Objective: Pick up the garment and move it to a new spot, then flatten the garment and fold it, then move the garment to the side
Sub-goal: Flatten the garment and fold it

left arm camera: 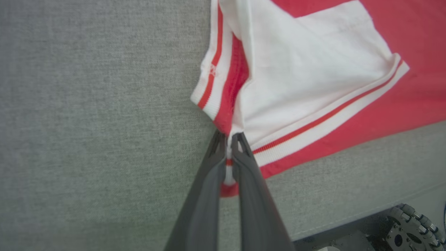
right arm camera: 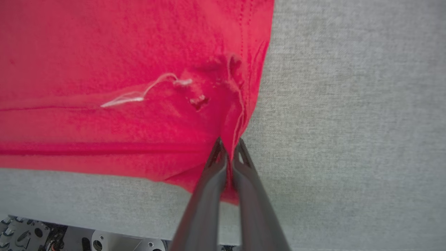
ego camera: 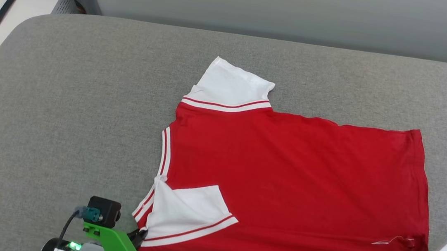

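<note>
Grey pad (ego camera: pixel 63 104) spans the head view; a white box (ego camera: pixel 7 7) with a black handle sits off its far left corner. Red shirt (ego camera: pixel 284 177) lies flat on the pad, right of centre, plain red side up, collar (ego camera: pixel 165 152) toward the left and hem toward the right. Far sleeve (ego camera: pixel 232 85), white with striped trim, is spread out on the pad away from the robot; near sleeve (ego camera: pixel 185 211) is folded in over the red body, trim running diagonally.

Left gripper (left arm camera: pixel 228 137) is clamped on the shirt's near shoulder corner, just beside the near sleeve's trim; striped cloth shows pinched between the two dark fingers. Right gripper (right arm camera: pixel 229 143) is clamped on the near hem corner, with red fabric bunched between its fingers. Both held corners sit at the pad's near edge, well apart, one at each end of the shirt's near side. A thin white thread (right arm camera: pixel 139 96) lies loose on the red near the hem corner, beside a small puckered spot; whether that is a hole is unclear.
</note>
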`<state>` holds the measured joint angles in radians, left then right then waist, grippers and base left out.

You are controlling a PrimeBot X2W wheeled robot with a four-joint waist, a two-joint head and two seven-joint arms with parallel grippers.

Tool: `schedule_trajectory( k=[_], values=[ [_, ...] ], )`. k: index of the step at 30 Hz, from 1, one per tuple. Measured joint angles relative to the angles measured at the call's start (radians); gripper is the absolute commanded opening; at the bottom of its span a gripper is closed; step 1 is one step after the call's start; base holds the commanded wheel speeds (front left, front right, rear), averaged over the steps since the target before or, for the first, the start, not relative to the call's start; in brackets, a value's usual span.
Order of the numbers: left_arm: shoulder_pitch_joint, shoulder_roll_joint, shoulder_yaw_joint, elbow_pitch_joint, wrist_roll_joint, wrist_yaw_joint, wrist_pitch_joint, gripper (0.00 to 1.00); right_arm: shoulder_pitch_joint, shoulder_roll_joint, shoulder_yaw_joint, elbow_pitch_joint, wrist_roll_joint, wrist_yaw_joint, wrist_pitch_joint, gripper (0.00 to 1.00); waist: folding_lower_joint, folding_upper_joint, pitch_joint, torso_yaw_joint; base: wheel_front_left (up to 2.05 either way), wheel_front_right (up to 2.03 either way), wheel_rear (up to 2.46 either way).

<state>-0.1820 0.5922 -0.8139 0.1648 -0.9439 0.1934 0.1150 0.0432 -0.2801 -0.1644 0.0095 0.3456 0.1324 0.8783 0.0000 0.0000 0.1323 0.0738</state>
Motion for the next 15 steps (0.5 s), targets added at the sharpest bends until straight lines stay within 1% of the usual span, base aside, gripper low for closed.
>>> schedule_trajectory(
  k=[4,9,10,11,12,13,15],
  values=[
    [-0.005,-0.019,-0.004,0.042,0.0,-0.018,-0.01,0.0,-0.008,0.005,0.009,0.039,-0.012,0.0,-0.04,0.0,0.0,0.0,0.016,-0.001,0.0,0.0,0.0],
    [-0.015,-0.03,-0.006,0.082,0.0,-0.037,-0.026,0.0,-0.026,0.002,0.019,0.071,-0.017,0.0,-0.064,0.0,0.0,0.0,0.022,-0.002,0.0,0.0,0.0],
    [-0.016,-0.032,-0.006,0.088,0.0,-0.04,-0.029,0.0,-0.027,0.0,0.023,0.078,-0.019,0.0,-0.07,0.27,0.0,0.0,0.021,-0.002,0.0,0.0,0.0],
    [-0.017,-0.034,-0.007,0.093,0.0,-0.041,-0.035,0.24,-0.028,-0.003,0.028,0.082,-0.02,0.0,-0.074,0.64,0.0,0.0,0.019,-0.002,0.0,0.0,0.0],
    [-0.018,-0.035,-0.009,0.098,0.001,-0.041,-0.041,0.83,-0.03,-0.003,0.028,0.087,-0.02,0.0,-0.074,1.0,0.0,0.0,0.018,-0.002,0.0,0.0,0.0],
    [-0.019,-0.04,-0.008,0.105,0.002,-0.04,-0.05,1.0,-0.033,-0.003,0.03,0.091,-0.02,0.0,-0.075,1.0,0.0,0.0,0.016,-0.002,0.0,0.0,0.0],
    [-0.021,-0.048,-0.002,0.114,0.002,-0.038,-0.058,1.0,-0.04,-0.004,0.034,0.095,-0.017,0.0,-0.09,1.0,0.0,0.0,0.009,-0.002,0.0,0.0,0.0]
  ],
)
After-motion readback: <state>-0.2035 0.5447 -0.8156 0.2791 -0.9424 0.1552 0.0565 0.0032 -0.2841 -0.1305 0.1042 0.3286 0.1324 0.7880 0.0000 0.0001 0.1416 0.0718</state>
